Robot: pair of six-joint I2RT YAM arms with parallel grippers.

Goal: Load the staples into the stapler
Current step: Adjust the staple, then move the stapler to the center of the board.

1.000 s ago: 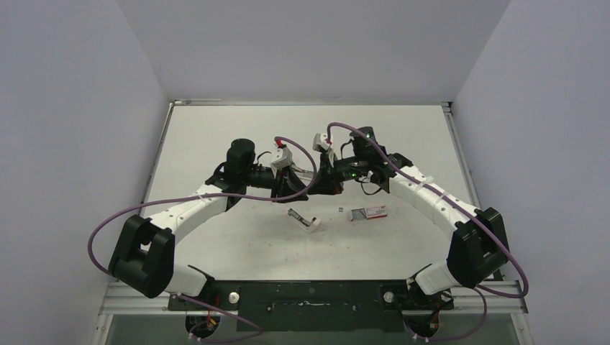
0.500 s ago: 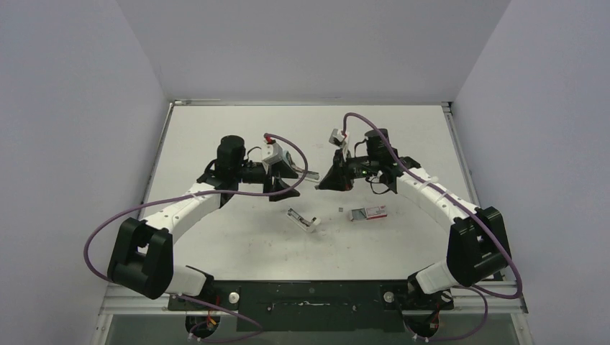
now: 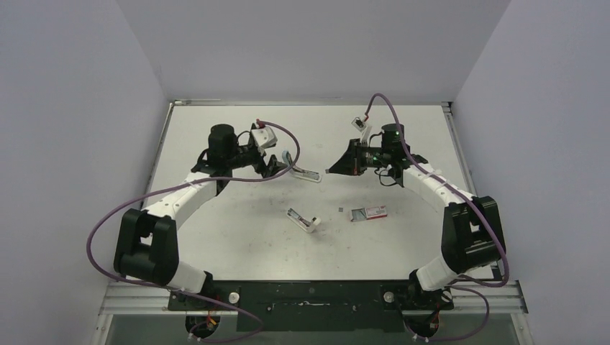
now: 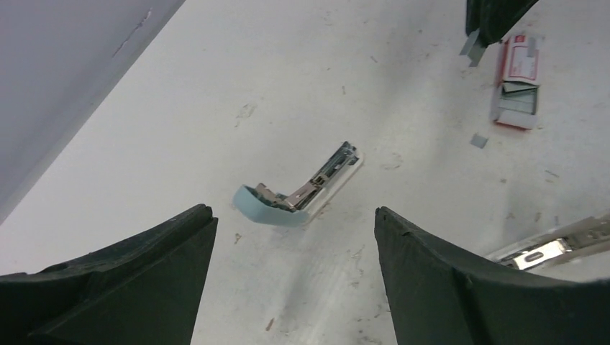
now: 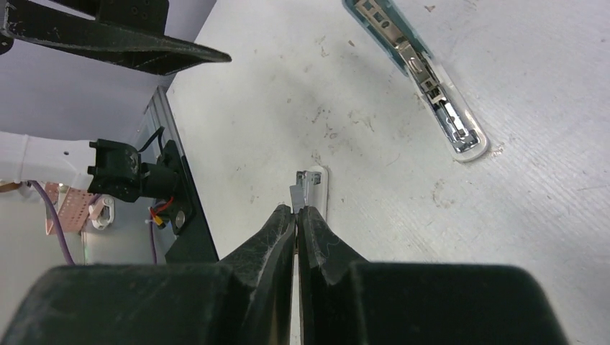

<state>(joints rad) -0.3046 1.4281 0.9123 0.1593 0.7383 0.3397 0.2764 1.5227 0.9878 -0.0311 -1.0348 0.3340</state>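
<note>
White table (image 3: pixel 237 248): stapler (image 3: pixel 307 173) lies beside my left gripper (image 4: pixel 293 210), jaws now wide, arms parted since earlier. My right gripper (image 5: pixel 296 212) pinches, apparently, the staples (image 5: pixel 295 192). Red-white box (image 3: pixel 368 213) lies nearby.

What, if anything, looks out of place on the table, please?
A small grey strip lies loose on the table beside the opened staple box. The stapler lies bent open, and a second, white stapler lies apart from it.
</note>
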